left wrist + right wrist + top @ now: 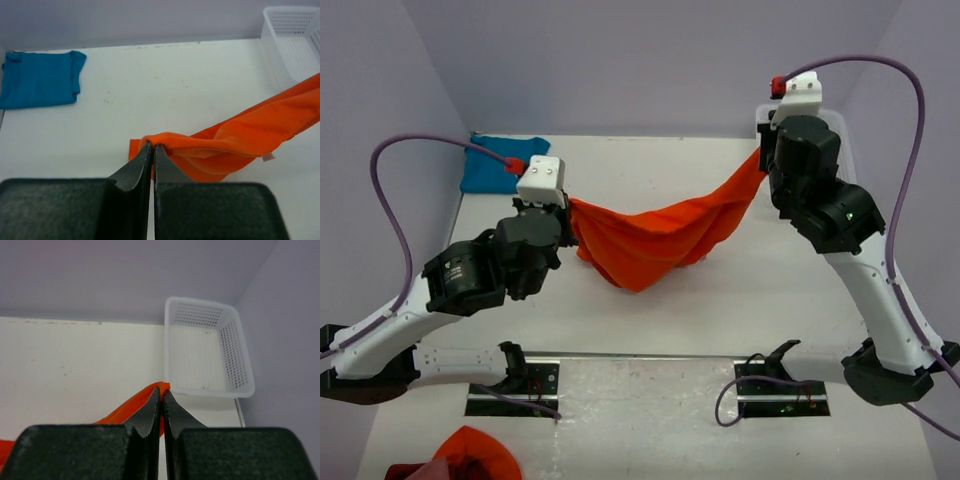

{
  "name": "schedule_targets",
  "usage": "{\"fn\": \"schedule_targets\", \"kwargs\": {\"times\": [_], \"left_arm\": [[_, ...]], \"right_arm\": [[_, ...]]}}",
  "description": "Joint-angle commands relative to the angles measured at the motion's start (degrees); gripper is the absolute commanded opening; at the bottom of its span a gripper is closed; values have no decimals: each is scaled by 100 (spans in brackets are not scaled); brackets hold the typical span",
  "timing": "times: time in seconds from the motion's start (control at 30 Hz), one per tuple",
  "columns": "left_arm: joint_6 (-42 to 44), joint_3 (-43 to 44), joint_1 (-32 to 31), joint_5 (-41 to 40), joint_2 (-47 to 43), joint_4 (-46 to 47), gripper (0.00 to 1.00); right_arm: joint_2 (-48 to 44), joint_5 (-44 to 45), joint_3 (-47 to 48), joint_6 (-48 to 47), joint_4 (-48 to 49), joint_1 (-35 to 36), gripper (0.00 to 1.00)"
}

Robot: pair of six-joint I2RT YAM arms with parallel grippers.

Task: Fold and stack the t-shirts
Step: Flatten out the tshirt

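Orange shirt [655,235] slung sagging over table [740,300], contact unclear, left gripper [153,146] pinched onto one end, right gripper [163,390] pinched onto the other, teal shirt [490,165] folded far-left, basket [200,307] mostly hidden behind right arm from above.

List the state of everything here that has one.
orange t-shirt, unfolded, strung between both grippers, sagging mid-span.
teal-blue t-shirt, folded, lying flat, untouched.
left gripper, shut on the orange t-shirt.
right gripper, shut on the orange t-shirt.
basket, upright, empty.
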Motion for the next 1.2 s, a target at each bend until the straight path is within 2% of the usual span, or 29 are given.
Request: {"fn": "schedule_targets", "kwargs": {"times": [0.0, 0.07, 0.17, 0.3, 0.5, 0.57, 0.67, 0.7, 0.73, 0.77, 0.8, 0.83, 0.87, 0.9, 0.97, 1.1, 1.17], "left_arm": [[1065, 480, 216, -452, -36, 637, 0], [1391, 735, 260, -461, 17, 979, 0], [2364, 938, 260, -566, 52, 1656, 0], [3202, 1805, 269, -1101, 508, 1904, 0], [3537, 3064, 269, -1691, 1308, 1308, 0], [3607, 3153, 269, -1806, 1414, 1306, 0], [3985, 2846, 522, -1824, 1467, 1832, 0], [3881, 2915, 671, -1554, 1563, 1598, 0], [3323, 3072, 1204, -1159, 1877, 1248, 0], [2917, 3631, 1653, -651, 2098, 740, 0], [2487, 3897, 2101, 390, 2379, -135, 0], [2187, 3978, 2775, 722, 2721, -266, 0], [2192, 3631, 2991, 934, 2776, -189, 0], [2227, 3349, 3159, 1206, 2777, 264, 0], [2167, 2970, 3913, 1760, 2759, 584, 0], [2078, 2854, 5153, 2998, 2970, 980, 0], [2078, 2793, 5681, 3185, 3049, 1138, 0]], "right_arm": [[-132, -90, 780, -558, 636, -136, 0], [-150, -160, 1018, -883, 758, -127, 0], [-308, -204, 1640, -1121, 873, -136, 0], [-185, -187, 2521, -1350, 583, -119, 0], [-554, -283, 2696, -1649, 908, -110, 0], [-545, -380, 3021, -1666, 777, -57, 0], [-545, -635, 3015, -1675, 934, -13, 0], [-485, -679, 2953, -1745, 1039, -13, 0], [-414, -732, 2926, -1763, 1188, -13, 0], [-301, -845, 2961, -1781, 1207, -13, 0], [-30, -872, 3005, -1816, 1216, -13, 0], [112, -899, 3057, -1825, 1233, -22, 0], [262, -934, 3093, -1842, 1251, -57, 0], [411, -943, 3154, -1877, 1251, -66, 0], [781, -1083, 3330, -1843, 1260, -179, 0], [1343, -1425, 3743, -1676, 1260, -548, 0], [1625, -1505, 3892, -1632, 1260, -759, 0]]}}
